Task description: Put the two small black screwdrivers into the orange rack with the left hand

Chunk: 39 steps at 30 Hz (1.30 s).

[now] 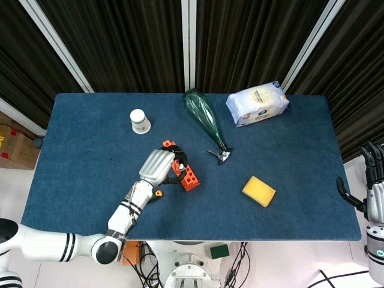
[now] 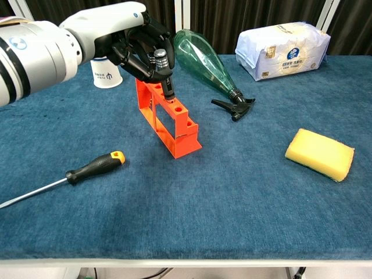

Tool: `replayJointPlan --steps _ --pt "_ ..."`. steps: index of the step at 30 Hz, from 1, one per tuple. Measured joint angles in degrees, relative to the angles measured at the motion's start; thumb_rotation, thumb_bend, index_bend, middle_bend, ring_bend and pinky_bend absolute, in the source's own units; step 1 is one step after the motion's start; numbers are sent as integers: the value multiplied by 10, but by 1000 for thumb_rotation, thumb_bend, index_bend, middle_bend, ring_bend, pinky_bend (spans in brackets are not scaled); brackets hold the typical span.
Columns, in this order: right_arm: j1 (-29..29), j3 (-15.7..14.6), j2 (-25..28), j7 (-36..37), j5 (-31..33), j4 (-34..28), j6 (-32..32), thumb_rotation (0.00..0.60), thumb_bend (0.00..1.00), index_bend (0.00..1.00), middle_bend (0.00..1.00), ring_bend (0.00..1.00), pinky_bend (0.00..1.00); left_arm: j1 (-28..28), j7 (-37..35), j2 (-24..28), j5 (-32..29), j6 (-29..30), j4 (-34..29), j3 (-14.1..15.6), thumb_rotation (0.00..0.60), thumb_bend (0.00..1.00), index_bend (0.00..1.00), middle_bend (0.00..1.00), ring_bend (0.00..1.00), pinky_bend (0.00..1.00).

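One small black screwdriver (image 2: 164,72) is pinched in your left hand (image 2: 136,46), held upright with its tip in a hole in the top of the orange plastic rack (image 2: 166,118) directly beneath the fingers. A larger black-and-orange-handled screwdriver (image 2: 87,170) lies flat well below and to the left of that hand. Your right hand (image 1: 373,183) hangs off the table's far right edge, fingers spread apart, holding nothing.
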Motion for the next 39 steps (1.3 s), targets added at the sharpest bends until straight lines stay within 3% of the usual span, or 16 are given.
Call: replayJointPlan --steps 13,28,35,39 --pt "0 1 1 -3 0 -5 0 600 354 0 0 0 0 2 -15 4 17 -18 1 2 600 377 288 351 238 285" --pt "-1 1 4 -7 -2 -8 4 600 354 0 0 0 0 25 -39 37 52 -11 -28 9 600 324 201 254 195 284" --pt "-6 -3 5 -7 1 -4 2 600 354 0 0 0 0 80 -88 103 112 29 -68 25 600 319 224 245 172 278" --pt "-11 -6 5 -7 6 1 1 600 353 0 0 0 0 132 -134 157 175 70 -78 49 600 319 281 244 165 273"
